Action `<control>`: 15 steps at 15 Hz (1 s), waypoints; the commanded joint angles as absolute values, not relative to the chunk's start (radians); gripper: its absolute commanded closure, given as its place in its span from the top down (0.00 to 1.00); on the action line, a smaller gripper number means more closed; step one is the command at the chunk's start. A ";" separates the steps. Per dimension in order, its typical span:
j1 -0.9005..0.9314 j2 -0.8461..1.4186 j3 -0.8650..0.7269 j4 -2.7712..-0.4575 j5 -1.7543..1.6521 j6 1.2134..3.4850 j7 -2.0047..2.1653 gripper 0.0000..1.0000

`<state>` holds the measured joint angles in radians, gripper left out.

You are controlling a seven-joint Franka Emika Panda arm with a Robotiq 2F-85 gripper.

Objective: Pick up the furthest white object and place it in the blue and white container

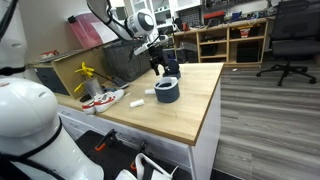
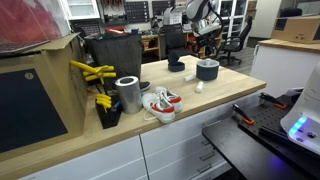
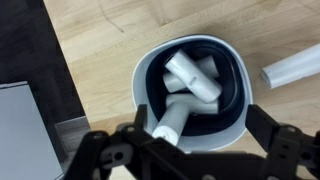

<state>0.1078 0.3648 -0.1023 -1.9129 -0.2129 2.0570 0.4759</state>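
Gripper [image 3: 190, 142], jaws spread wide and empty, hangs over the blue and white container [image 3: 140, 72] holding white tubes [image 3: 195, 78]; the grasp is still to come, so lower to a white tube next.

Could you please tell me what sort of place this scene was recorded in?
Most likely a robotics lab or workshop: a wood-topped workbench, open shelving packed with equipment along the back wall, and a wheeled office chair on the plank floor.

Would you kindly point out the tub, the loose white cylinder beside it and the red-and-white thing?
tub [image 3: 141, 85]: wrist view, on its pale left rim.
loose cylinder [image 3: 293, 67]: wrist view, middle of its body.
red-and-white thing [image 2: 160, 103]: in an exterior view, on its middle.
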 commanded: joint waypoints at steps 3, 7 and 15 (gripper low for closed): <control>0.088 0.287 -0.087 -1.978 -0.203 2.035 0.459 1.00; 0.056 0.310 -0.112 -1.966 -0.203 2.043 0.489 1.00; 0.018 0.370 -0.130 -1.940 -0.189 2.105 0.540 1.00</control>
<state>0.0164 0.3469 -0.1280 -1.9553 -0.2096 2.0749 0.5085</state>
